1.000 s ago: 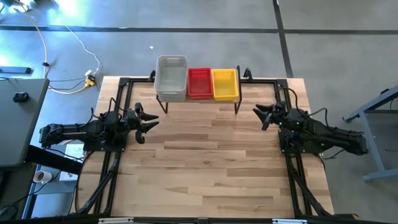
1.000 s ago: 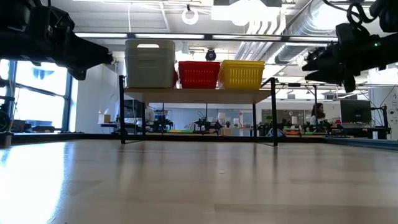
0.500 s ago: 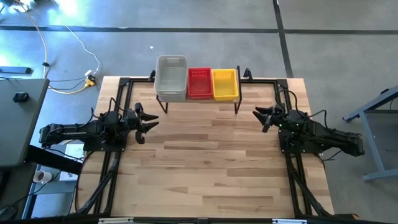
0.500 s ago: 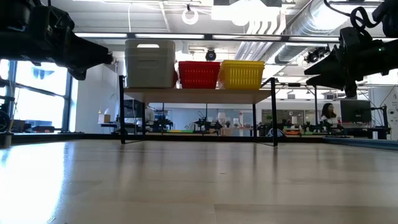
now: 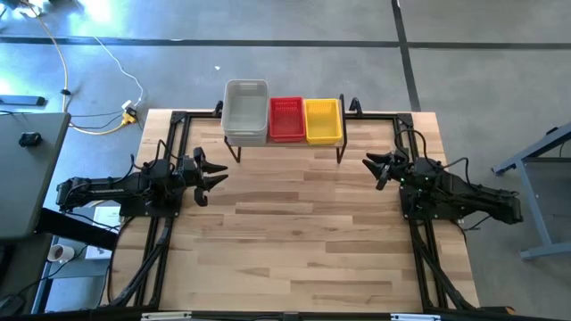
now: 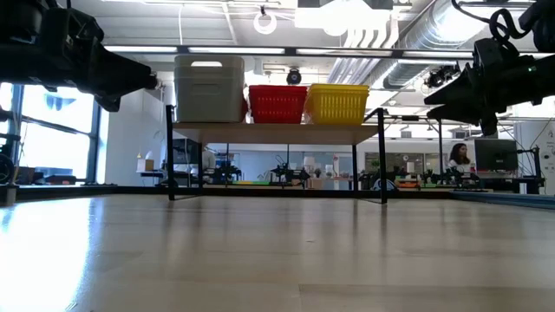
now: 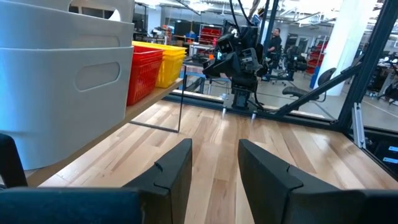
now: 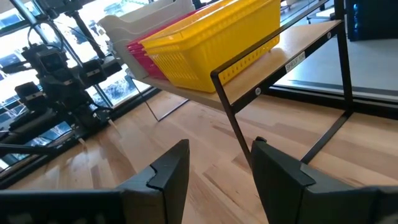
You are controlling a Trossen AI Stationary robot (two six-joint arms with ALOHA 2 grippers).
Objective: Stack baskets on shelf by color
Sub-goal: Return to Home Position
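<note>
The shelf [image 5: 284, 144] stands at the table's far edge, its plank [image 6: 277, 133] on thin black legs. On it rest three basket stacks side by side: pale grey [image 5: 245, 109] on the left, red mesh [image 5: 286, 119] in the middle, yellow [image 5: 323, 120] on the right. In the low view the grey stack [image 6: 209, 88] is the tallest. My left gripper [image 5: 217, 174] hovers open near the table's left edge, pointing right. My right gripper [image 5: 370, 165] hovers open near the right edge, pointing left. Both are apart from the shelf.
A wide bare stretch of wooden tabletop [image 5: 303, 232] lies between the arms and toward the near edge. Black frame rails [image 5: 165, 241] run along both sides. Under the shelf there is a gap between its legs [image 6: 383, 165]. A person [image 6: 456, 158] shows far off in the room.
My right gripper has sunk a little and then held still. My left arm and the baskets have kept still.
</note>
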